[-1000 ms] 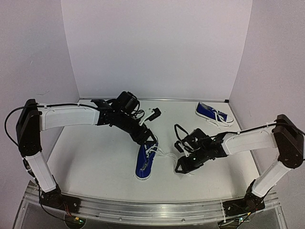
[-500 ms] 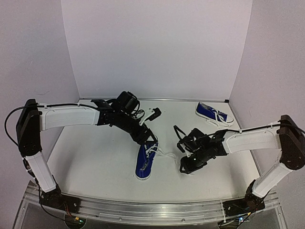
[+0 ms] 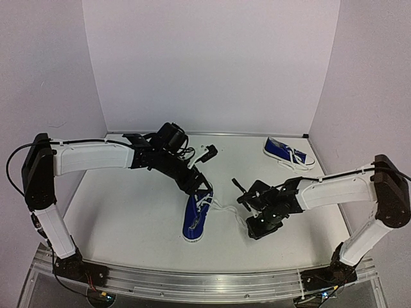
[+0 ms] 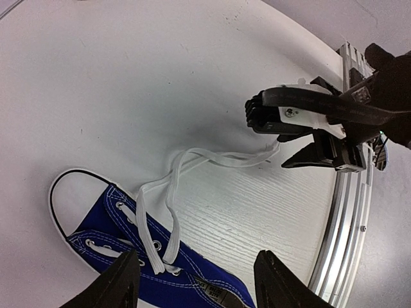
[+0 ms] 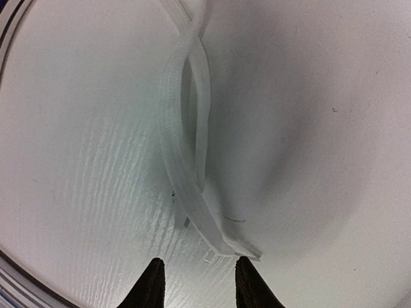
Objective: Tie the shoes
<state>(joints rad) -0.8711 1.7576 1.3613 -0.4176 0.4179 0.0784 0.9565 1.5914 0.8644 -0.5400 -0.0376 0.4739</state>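
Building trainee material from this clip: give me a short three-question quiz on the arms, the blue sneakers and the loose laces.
1. True or false: the flat white laces of the nearer royal-blue canvas sneaker are tied in a bow.
2. Which gripper's fingertips are closest to the lace ends? A left; B right; C both equally.
3. Fill in: the second royal-blue canvas sneaker lies in the white table's far ____ corner.
Key: 1 false, they trail loose across the table. 2 B, the right gripper, jaws open, lace ends just ahead. 3 right.
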